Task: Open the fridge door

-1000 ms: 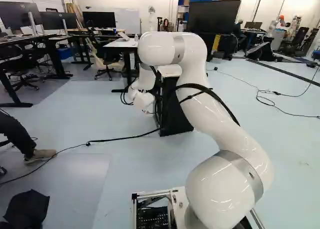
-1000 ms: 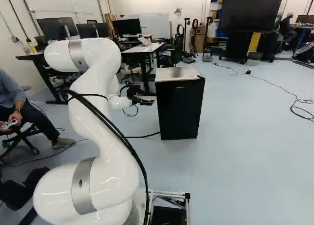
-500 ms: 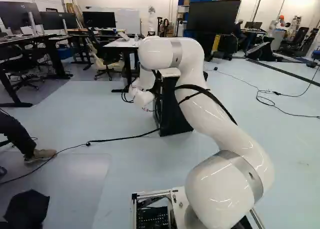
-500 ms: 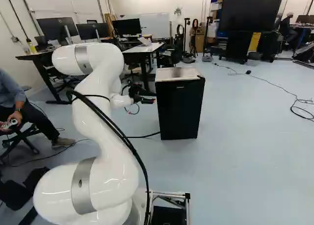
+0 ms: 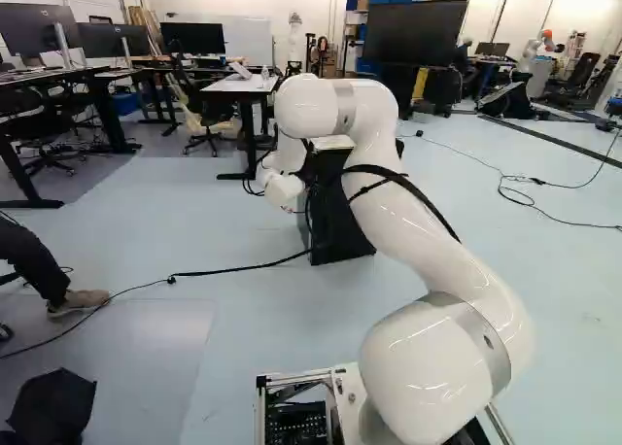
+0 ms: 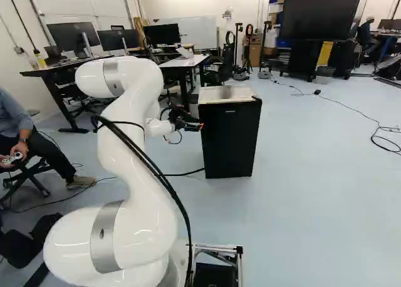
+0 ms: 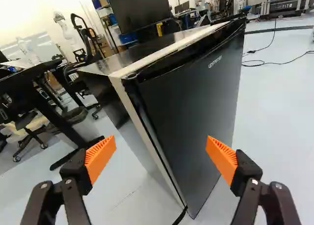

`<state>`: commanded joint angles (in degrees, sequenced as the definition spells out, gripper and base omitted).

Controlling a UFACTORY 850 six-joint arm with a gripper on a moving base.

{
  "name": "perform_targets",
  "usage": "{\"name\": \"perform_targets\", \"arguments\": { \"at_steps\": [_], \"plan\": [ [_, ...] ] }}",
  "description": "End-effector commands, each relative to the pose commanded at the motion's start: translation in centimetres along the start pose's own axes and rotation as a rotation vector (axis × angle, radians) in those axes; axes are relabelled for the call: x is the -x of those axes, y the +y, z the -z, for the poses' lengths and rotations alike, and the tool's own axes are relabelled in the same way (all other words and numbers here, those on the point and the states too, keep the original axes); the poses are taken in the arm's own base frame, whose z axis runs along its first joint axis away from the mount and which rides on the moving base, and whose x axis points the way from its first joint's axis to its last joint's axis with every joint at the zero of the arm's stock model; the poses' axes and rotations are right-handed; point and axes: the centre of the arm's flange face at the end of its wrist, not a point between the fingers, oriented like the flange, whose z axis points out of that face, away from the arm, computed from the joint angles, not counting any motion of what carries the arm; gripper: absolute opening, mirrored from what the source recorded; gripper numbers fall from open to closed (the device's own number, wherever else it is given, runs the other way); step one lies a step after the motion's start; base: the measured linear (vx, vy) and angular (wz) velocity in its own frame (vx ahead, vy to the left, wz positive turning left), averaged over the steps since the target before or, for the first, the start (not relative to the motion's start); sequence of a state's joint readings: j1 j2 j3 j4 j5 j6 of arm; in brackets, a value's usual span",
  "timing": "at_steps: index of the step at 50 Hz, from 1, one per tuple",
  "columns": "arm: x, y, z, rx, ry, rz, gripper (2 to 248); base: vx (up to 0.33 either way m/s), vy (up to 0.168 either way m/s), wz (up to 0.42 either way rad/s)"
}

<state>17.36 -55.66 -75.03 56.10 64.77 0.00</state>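
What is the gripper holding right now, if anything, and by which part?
Nothing: the gripper is open, its orange pads wide apart, with the closed fridge door ahead, not pinched between them.

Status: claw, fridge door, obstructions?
Claw open, facing the fridge door's near side edge, no grip. Fridge door shut. Nothing seen between them; black cable by door's bottom corner.

This is a robotics lab, with another robot (image 5: 294, 39), desks (image 6: 182, 63) and monitors (image 6: 161, 34).
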Motion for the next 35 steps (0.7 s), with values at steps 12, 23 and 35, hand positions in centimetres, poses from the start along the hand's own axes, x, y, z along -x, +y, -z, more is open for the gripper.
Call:
{"name": "perform_targets", "arguments": {
  "at_steps": [12,23,35],
  "plan": [
    [0.0,-0.3,-1.0,0.003,0.010,-0.012,247,0.000,0.000,0.000],
    [0.0,-0.4,-1.4,0.004,0.014,-0.015,247,0.000,0.000,0.000],
    [0.0,-0.4,-1.4,0.005,0.014,0.063,247,0.000,0.000,0.000]
  ]
}}
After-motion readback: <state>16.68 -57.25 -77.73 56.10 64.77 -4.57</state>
